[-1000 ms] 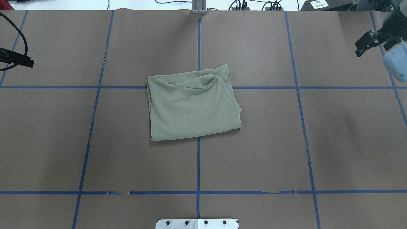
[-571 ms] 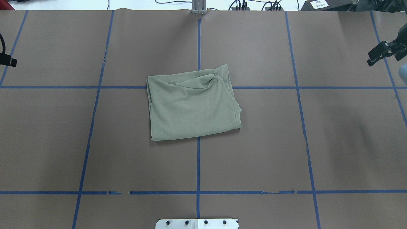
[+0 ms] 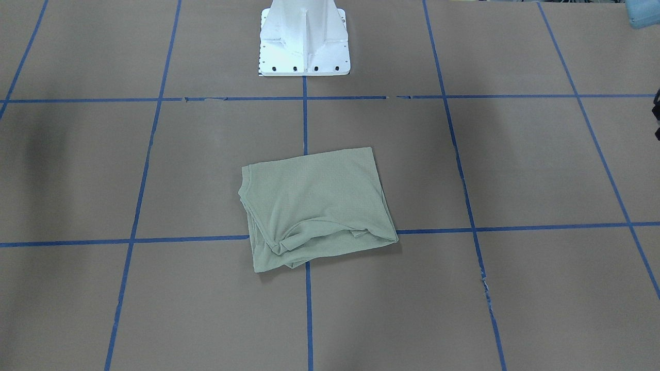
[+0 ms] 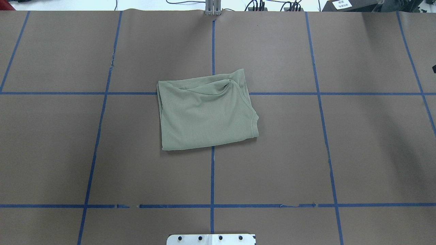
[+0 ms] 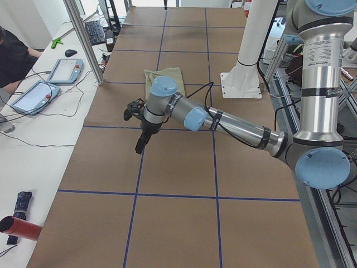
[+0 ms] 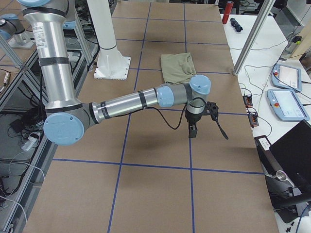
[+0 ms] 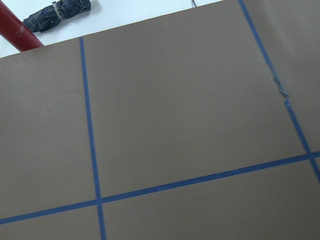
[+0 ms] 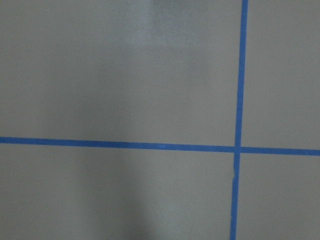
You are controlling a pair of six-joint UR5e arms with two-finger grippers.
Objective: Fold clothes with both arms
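Observation:
The sage-green shirt point(image 4: 204, 112) lies folded into a rough rectangle at the table's centre, with a bunched crease along its far edge point(image 3: 314, 206). Nothing touches it. Both arms are drawn far out to the table's ends. In the exterior left view, the left arm point(image 5: 234, 125) stretches over the brown paper and its gripper point(image 5: 135, 129) hangs well short of the shirt point(image 5: 163, 78). Seen from the exterior right, the right arm point(image 6: 126, 102) does the same, its gripper point(image 6: 189, 127) on the near side of the shirt point(image 6: 177, 67). I cannot tell either gripper's state. The right wrist view shows only paper and tape; the left also shows a red cylinder and a dark bundle.
The white pedestal base point(image 3: 304, 38) stands at the robot's edge of the table. Blue tape lines grid the brown paper. Teach pendants point(image 5: 64, 70) lie on the side bench beside a metal post point(image 5: 83, 39), with a person's sleeve nearby. A red cylinder point(image 7: 17, 32) lies off the paper.
Both grippers have slid outward and left the overhead view, the left off its left edge and the right off its right edge. The shirt has not moved.

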